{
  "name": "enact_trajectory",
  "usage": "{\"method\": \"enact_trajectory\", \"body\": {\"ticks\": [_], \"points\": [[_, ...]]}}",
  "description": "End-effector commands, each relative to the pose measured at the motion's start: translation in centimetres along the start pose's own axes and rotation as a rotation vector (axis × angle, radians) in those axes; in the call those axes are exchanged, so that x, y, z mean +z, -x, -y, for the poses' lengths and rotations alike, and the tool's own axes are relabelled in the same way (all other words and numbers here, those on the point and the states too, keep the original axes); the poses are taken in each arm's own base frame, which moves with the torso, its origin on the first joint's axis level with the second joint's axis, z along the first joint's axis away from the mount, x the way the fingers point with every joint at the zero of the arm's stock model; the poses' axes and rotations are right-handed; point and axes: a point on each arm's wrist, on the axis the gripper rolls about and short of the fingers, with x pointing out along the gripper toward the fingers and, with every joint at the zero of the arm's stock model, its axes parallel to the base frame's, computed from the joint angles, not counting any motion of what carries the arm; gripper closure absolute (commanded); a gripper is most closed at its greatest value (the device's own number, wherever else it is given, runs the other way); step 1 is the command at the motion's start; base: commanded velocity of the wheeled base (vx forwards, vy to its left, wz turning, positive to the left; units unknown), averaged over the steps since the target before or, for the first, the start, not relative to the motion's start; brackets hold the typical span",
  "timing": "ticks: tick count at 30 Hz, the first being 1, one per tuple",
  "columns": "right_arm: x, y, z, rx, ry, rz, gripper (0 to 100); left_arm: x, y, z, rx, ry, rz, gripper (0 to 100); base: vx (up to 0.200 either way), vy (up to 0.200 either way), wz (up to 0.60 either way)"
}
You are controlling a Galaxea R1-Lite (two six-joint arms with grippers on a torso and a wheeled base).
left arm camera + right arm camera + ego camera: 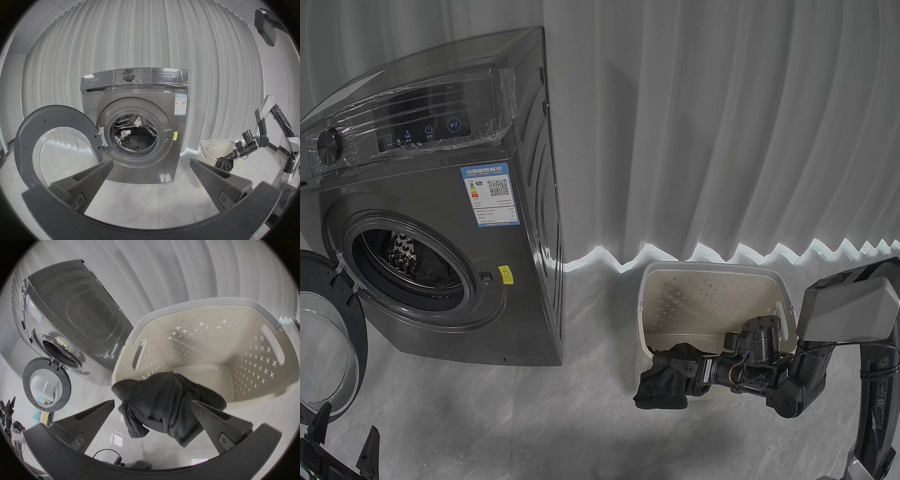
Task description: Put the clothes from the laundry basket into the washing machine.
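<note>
Our right gripper (152, 402) reaches in low over the near rim of the cream plastic laundry basket with star-shaped perforations (706, 267). Its claw is spread wide and clamps nothing. The crumpled black cloth garment (162, 418) lies between the two fingers, draped over the basket's rim and hanging half outside. The rest of the basket looks bare, so we judge this to be the last piece.

The grey front-loading washing machine (456, 250) stands at about 10 o'clock from the basket. Its round glass-centred door (325, 337) is swung fully open, and dark clothes (134, 142) already lie in the drum. Our left gripper (350, 420) waits at 7 o'clock in the head view, also wide open and holding nothing.

The step in hand is the grasp. We should:

- Push the claw deeper, so it closes on the thick bunched middle and not on a loose edge that could slip out.
- Lift straight up towards 12 o'clock until the hanging tail clears the rim, or the light basket may tip or drag along.
- Only then swing towards the drum, keeping the tail off the floor and clear of the door's edge.
</note>
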Motion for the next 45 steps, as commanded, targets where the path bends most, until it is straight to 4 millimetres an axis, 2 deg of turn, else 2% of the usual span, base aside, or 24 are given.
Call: {"method": "enact_trajectory", "body": {"ticks": [1, 10, 22, 23, 39, 41, 42, 45], "points": [[-0.1, -0.2, 0.0, 0.002, 0.0, -0.001, 0, -0.5, 0.0, 0.0, 0.0, 0.001, 0.001, 0, 0.0, 0.0, 0.0], [-0.3, -1.6, 0.3, 0.02, 0.004, 0.053, 0, -0.5, 0.0, 0.0, 0.0, -0.001, -0.001, 0, 0.0, 0.0, 0.0], [-0.2, -1.8, -0.9, 0.056, 0.016, 0.061, 0, -0.5, 0.0, 0.0, 0.0, 0.001, 0.001, 0, 0.0, 0.0, 0.0], [-0.3, -1.9, -0.9, 0.056, 0.017, 0.058, 100, -0.5, 0.0, 0.0, 0.0, 0.001, -0.001, 0, 0.0, 0.0, 0.0], [-0.1, -1.6, -0.5, 0.043, 0.009, 0.066, 100, -0.5, 0.0, 0.0, 0.0, 0.001, 0.001, 0, 0.0, 0.0, 0.0], [0.3, -1.2, -0.6, 0.048, 0.009, 0.085, 100, -0.5, 0.0, 0.0, 0.0, 0.002, 0.001, 0, 0.0, 0.0, 0.0], [1.1, -0.2, -0.7, 0.055, 0.01, 0.119, 100, -0.5, 0.0, 0.0, 0.0, 0.002, 0.001, 0, 0.0, 0.0, 0.0], [2.0, 1.2, -0.9, 0.059, 0.009, 0.146, 100, -0.5, 0.0, 0.0, 0.0, 0.001, 0.001, 0, 0.0, 0.0, 0.0]]}}
